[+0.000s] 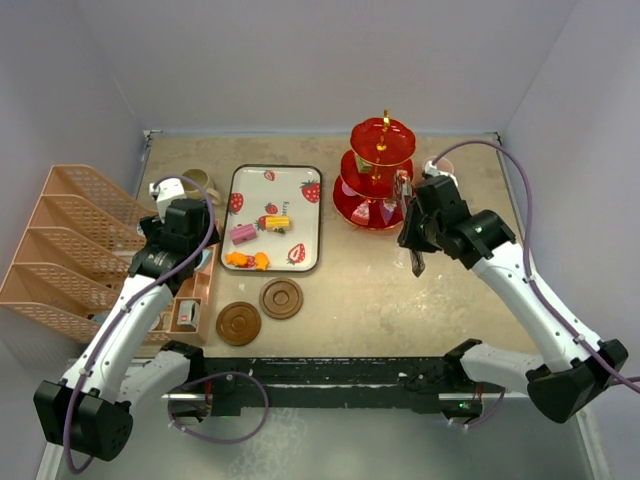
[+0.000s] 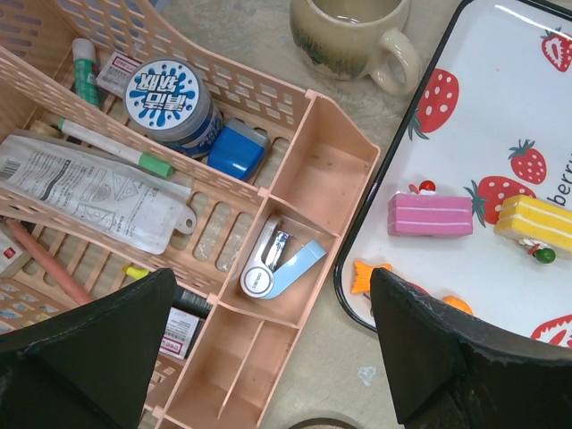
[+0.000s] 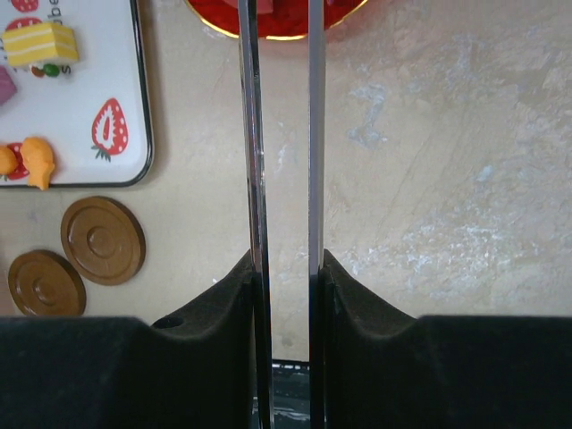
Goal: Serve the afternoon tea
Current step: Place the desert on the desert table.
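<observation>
1. toy sweets (image 2: 429, 214) lie on the strawberry tray (image 2: 465, 116), just right of the left gripper (image 2: 273, 277), whose fingers stand wide apart and hold nothing.
2. red three-tier stand (image 3: 219, 9) lies ahead of the right gripper (image 3: 284, 268).
3. right fingers clamp the metal tweezers (image 3: 315, 134); two coasters (image 3: 103, 239) lie to their left.

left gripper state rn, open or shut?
Open. In the left wrist view the left gripper's fingers stand far apart with nothing between them; the pink desk organizer and strawberry-printed tray show through the gap.
</observation>
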`<state>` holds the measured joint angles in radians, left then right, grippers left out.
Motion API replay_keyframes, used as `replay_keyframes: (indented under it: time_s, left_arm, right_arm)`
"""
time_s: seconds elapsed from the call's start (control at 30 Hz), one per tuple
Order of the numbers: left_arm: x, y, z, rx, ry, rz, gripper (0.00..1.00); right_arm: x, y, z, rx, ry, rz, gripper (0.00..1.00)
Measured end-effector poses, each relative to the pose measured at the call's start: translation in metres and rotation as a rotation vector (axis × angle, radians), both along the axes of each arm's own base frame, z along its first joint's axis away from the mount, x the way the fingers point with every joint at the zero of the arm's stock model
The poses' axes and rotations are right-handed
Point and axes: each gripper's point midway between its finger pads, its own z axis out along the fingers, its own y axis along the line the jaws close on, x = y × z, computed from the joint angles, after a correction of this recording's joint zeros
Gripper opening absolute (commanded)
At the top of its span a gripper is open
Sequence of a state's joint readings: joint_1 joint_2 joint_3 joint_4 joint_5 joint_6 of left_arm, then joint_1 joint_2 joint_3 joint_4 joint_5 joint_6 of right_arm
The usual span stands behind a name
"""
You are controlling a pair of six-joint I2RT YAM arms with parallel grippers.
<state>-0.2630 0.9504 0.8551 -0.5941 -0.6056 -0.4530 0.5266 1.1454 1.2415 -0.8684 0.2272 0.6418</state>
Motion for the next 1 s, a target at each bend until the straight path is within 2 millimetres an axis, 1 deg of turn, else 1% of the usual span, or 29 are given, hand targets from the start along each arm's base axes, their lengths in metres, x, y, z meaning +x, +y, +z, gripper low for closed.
replay_keyframes:
  time_s: [0.1,0.43,0.6,0.73,0.83,1.0]
  left_arm:
    - [-0.001,0.0,0.002,-0.002,-0.007,0.0,0.88]
    - [-0.001,0.0,0.004,-0.004,-0.017,0.0,0.88]
    - [-0.001,0.001,0.005,-0.004,-0.018,0.001,0.88]
    - [-0.001,0.001,0.005,-0.004,-0.018,0.001,0.88]
    - [-0.001,0.001,0.005,-0.004,-0.018,0.001,0.88]
    - [-0.001,0.0,0.005,-0.004,-0.019,0.001,0.88]
  right_arm:
    - [0.009,-0.003,0.001,0.006,-0.017,-0.02,0.3]
    - [0.05,-0.009,-0.011,0.002,-0.036,-0.064,0.3]
    - [0.068,-0.008,-0.016,0.009,-0.05,-0.059,0.3]
    - [0.082,-0.006,-0.026,0.0,-0.044,-0.053,0.3]
    - [0.091,-0.004,-0.034,0.0,-0.04,-0.046,0.3]
    - [0.102,0.0,-0.037,0.0,-0.057,-0.031,0.3]
